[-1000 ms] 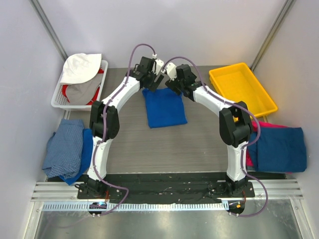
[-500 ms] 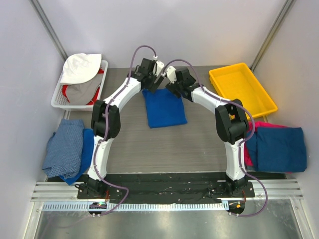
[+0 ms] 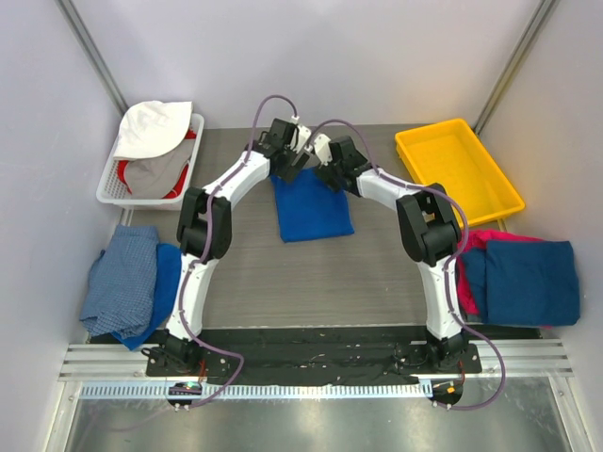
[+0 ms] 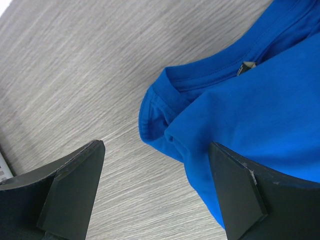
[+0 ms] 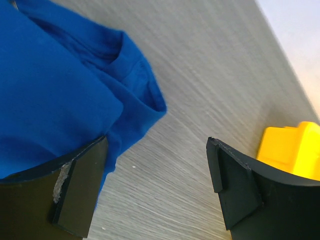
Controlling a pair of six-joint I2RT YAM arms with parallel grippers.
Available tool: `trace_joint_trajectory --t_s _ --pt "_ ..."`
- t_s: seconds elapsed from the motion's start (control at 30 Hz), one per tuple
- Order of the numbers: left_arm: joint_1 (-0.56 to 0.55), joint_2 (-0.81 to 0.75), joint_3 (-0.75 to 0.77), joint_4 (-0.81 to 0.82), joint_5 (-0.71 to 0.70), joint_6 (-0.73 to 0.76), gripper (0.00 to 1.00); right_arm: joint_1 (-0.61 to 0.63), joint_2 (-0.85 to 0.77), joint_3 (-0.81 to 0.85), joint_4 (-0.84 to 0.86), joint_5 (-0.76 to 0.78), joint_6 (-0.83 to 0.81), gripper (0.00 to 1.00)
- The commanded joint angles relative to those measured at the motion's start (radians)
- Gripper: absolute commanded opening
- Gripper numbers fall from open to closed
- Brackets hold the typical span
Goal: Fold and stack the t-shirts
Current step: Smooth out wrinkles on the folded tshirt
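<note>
A folded royal blue t-shirt [image 3: 313, 207] lies flat in the middle of the table. My left gripper [image 3: 290, 168] hangs open over its far left corner. In the left wrist view the t-shirt [image 4: 260, 100] shows its collar, and the left gripper [image 4: 156, 165] straddles the cloth's edge and bare table. My right gripper [image 3: 330, 174] is open over the far right corner. In the right wrist view the right gripper [image 5: 157, 150] has one finger above the t-shirt [image 5: 55, 85]. Neither holds anything. A dark blue folded t-shirt [image 3: 532, 281] lies on a magenta one [image 3: 476, 240] at the right.
A yellow tray [image 3: 457, 169] sits at the back right and shows as a yellow tray [image 5: 292, 150] in the right wrist view. A white basket [image 3: 105, 193] with white, grey and red cloth stands at the back left. A checked blue cloth [image 3: 122, 278] lies on another blue one at the left.
Both arms have moved down, bringing the two grippers lower over the shirt's far edge. The shirt has not moved and both grippers stay open.
</note>
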Motion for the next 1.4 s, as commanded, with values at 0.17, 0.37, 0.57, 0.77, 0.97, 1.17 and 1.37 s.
trace_joint_trajectory --t_s 0.17,0.37,0.57,0.77,0.97,1.17,1.37 --pt "0.001 0.018 0.004 0.036 -0.024 0.02 0.89 -0.021 0.046 0.008 0.059 0.006 0.006 0.88" --pt "0.0 0.014 0.008 0.042 -0.028 0.017 0.89 -0.024 0.014 0.004 0.053 0.023 0.003 0.88" --pt "0.0 -0.034 0.034 0.019 -0.017 -0.009 0.89 -0.024 -0.087 0.007 0.009 0.057 0.04 0.88" --pt "-0.003 -0.089 0.044 -0.012 -0.013 -0.023 0.9 -0.024 -0.223 -0.026 -0.036 0.12 0.075 0.89" --pt "-0.009 -0.147 0.005 -0.051 0.01 -0.035 0.9 -0.032 -0.352 -0.134 -0.08 0.095 0.171 0.9" --pt "-0.022 -0.207 -0.051 -0.087 0.053 -0.037 0.9 -0.13 -0.403 -0.213 -0.177 -0.237 0.398 0.9" --pt "-0.032 -0.219 -0.096 -0.114 0.116 -0.037 0.9 -0.257 -0.31 -0.173 -0.271 -0.661 0.544 0.88"
